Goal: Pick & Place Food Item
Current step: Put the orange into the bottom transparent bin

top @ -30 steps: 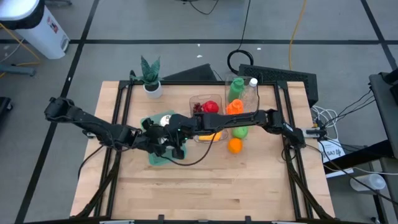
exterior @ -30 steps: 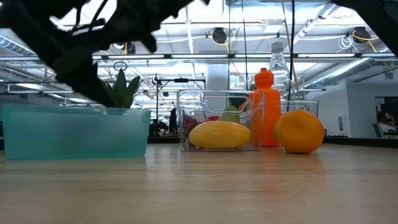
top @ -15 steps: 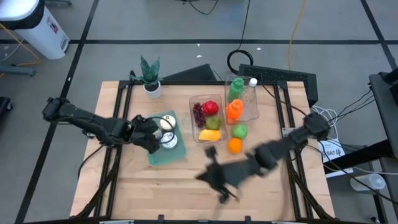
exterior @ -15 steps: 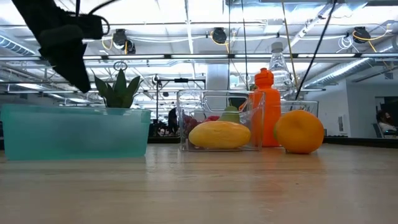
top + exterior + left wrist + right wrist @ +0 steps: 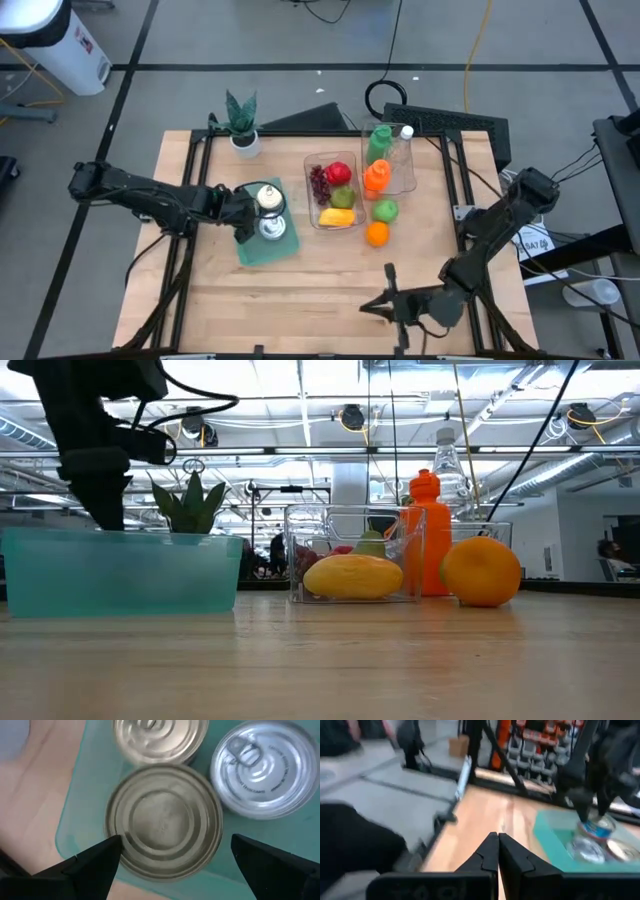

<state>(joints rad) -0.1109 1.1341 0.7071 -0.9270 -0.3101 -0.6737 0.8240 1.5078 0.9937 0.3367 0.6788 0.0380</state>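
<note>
A teal bin [image 5: 262,246] at the table's left centre holds three tin cans [image 5: 165,820], standing on their bases. My left gripper [image 5: 247,216] hangs open over the bin, pointing steeply down. In the left wrist view its fingers [image 5: 92,865] stand on either side of the middle can and above it, touching nothing. My right gripper [image 5: 372,304] is shut and empty, held level above the table's near right part. Its own view shows the closed fingertips [image 5: 497,851] pointing toward the teal bin [image 5: 555,837].
A clear container [image 5: 312,205] at the centre holds a red apple [image 5: 340,172], grapes and a yellow fruit [image 5: 352,576]. An orange [image 5: 377,234] and a green apple [image 5: 385,210] lie beside it. Bottles [image 5: 378,142] and a potted plant [image 5: 241,122] stand at the far edge.
My right gripper, shut throughout, has swung fast from beside the teal bin toward the table's near right corner. My left gripper has shifted a little over the bin and tipped more steeply down, staying open. The cans have kept still.
</note>
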